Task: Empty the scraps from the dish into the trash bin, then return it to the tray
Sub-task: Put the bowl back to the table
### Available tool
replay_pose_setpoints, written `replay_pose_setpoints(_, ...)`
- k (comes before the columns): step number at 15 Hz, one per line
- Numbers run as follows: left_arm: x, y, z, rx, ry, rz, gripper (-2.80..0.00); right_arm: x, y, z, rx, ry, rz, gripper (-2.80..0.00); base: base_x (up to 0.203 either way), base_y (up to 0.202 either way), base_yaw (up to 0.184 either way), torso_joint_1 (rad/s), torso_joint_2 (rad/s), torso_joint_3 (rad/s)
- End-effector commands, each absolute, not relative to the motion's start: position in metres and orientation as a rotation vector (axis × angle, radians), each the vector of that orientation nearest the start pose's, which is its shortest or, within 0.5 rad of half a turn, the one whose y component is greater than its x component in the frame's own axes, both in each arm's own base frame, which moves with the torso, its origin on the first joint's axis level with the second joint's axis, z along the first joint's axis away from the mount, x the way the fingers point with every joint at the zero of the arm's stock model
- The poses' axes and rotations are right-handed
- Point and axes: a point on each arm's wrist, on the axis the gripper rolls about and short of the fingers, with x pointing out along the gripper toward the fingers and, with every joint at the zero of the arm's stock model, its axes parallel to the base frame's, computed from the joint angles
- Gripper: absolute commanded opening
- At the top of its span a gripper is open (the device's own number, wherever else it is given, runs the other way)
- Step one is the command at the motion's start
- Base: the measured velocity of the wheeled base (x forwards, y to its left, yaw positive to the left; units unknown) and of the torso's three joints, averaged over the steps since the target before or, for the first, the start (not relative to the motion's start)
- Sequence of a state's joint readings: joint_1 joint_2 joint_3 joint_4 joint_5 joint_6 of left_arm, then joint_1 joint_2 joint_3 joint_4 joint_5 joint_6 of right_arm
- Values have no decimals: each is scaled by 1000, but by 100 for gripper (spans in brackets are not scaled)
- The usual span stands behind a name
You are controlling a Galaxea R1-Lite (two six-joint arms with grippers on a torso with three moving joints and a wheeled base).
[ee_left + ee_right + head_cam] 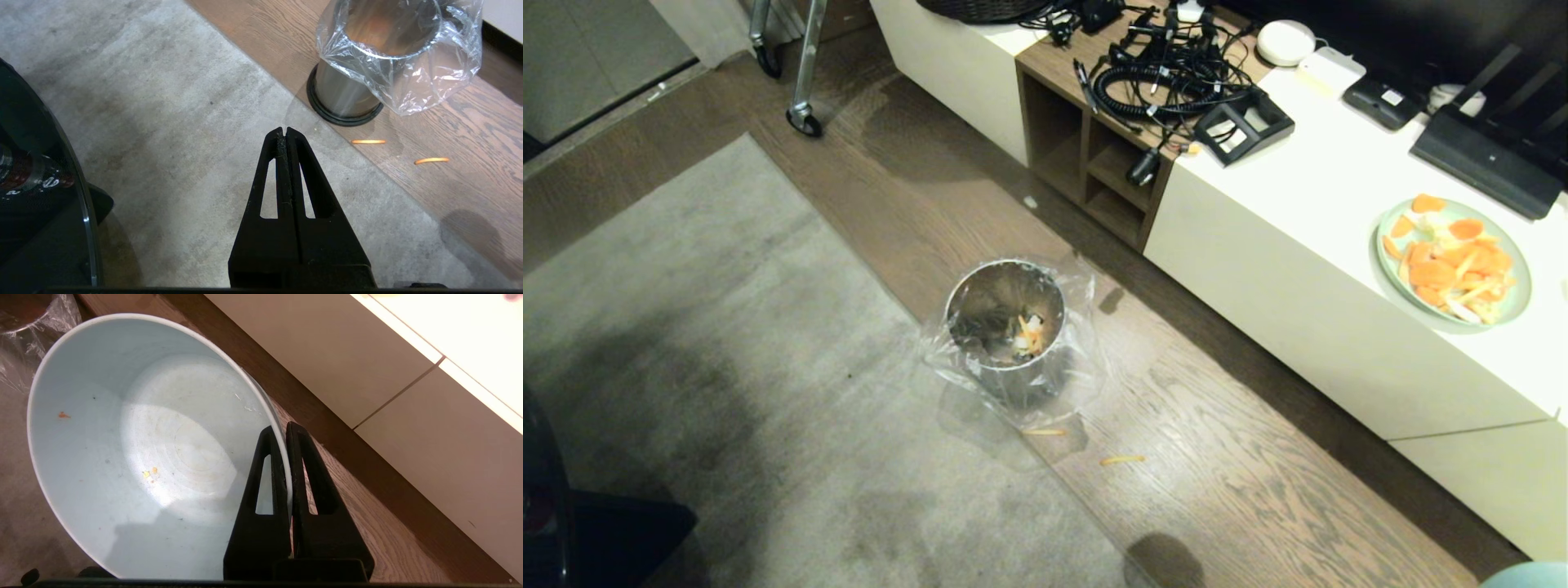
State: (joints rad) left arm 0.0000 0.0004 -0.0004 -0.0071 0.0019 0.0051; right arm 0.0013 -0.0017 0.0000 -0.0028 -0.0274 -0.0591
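Observation:
My right gripper (282, 430) is shut on the rim of the dish (122, 457), a white bowl held low over the wooden floor beside the cabinet. Only tiny orange and yellow crumbs cling inside it. A sliver of the dish (1529, 575) shows at the head view's bottom right corner. The trash bin (1005, 327), steel with a clear liner, stands on the floor with scraps (1029, 333) in its bottom. Two orange strips (1123, 460) lie on the floor beside it. My left gripper (284, 131) hangs shut and empty over the rug, short of the trash bin (347, 94). The tray is out of view.
A long white cabinet (1298, 269) runs along the right, carrying a green plate of orange pieces (1454, 261), tangled cables (1168, 73) and black devices. A grey rug (686, 367) covers the left floor. A dark glass table edge (88, 220) sits by my left arm. Wheeled metal legs (805, 122) stand at the back.

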Motion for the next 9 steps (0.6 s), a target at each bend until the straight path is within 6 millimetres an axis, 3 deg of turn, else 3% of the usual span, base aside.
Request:
replay_pose_setpoints(1,-23,0,76,5,-6,1,-280,-23,-1,76,-60,-1,-26,-280,0,0,0,0,0,0)
replay_pose_setpoints(9,-23,0,76,5,-5,0,-280,-23,-1,76,-58,-2,-26,-280,0,0,0,2,0,31)
